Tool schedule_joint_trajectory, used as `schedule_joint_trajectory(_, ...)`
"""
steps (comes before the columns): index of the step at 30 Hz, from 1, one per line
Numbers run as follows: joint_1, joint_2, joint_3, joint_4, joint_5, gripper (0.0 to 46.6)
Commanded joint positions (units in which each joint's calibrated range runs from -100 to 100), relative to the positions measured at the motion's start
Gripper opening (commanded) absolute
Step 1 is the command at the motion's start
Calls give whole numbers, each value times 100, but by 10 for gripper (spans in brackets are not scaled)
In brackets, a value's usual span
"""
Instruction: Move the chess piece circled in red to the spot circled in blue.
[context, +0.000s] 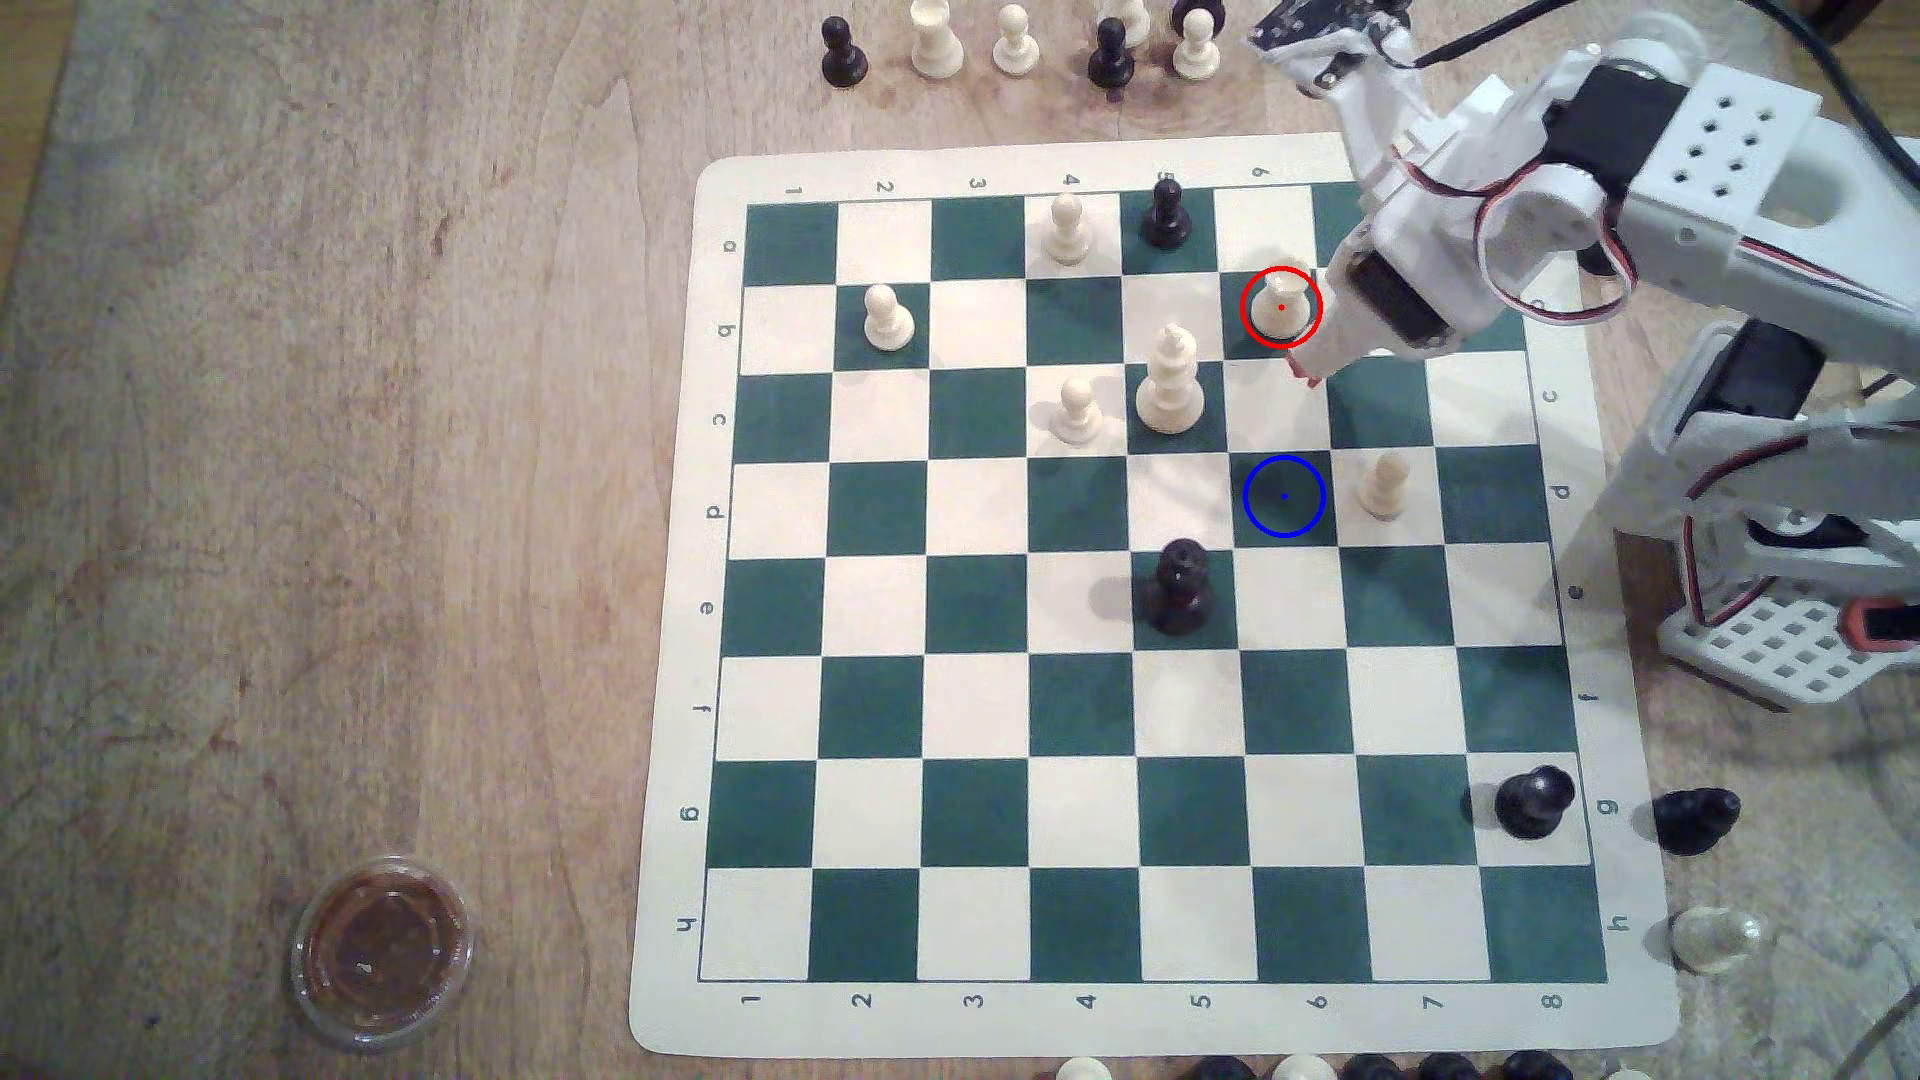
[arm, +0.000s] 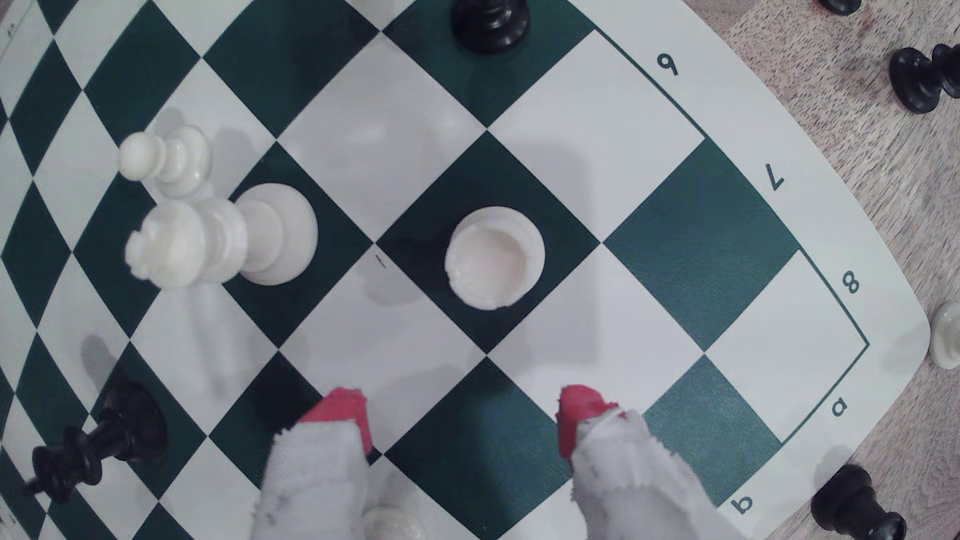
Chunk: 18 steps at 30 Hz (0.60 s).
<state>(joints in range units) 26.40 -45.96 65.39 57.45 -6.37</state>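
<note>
Gripper (arm: 462, 420) is held wide apart, empty, near the rook (arm: 494, 257). Likely light, rigid, smooth; best pinched below its flat head

The exterior view looks almost straight down from well above, taking in the whole chessboard (context: 1132, 582) and the wooden table (context: 312, 415) around it; my arm enters at 2 o'clock. The wrist view rides on my wrist, close above the board, facing down past my gripper (arm: 462, 420), whose fingertips (arm: 343, 410) stand at 6 o'clock. Both views share the squares around the chess piece (context: 1281, 308) (arm: 494, 258) and the tall tiered cream piece (context: 1171, 382) (arm: 218, 244).
</note>
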Motion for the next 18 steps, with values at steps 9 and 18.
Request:
schedule_joint_trajectory(9,-71,589,-120,-667,73,191)
schedule_joint_trajectory(18,31,835,234,-1396,195,193)
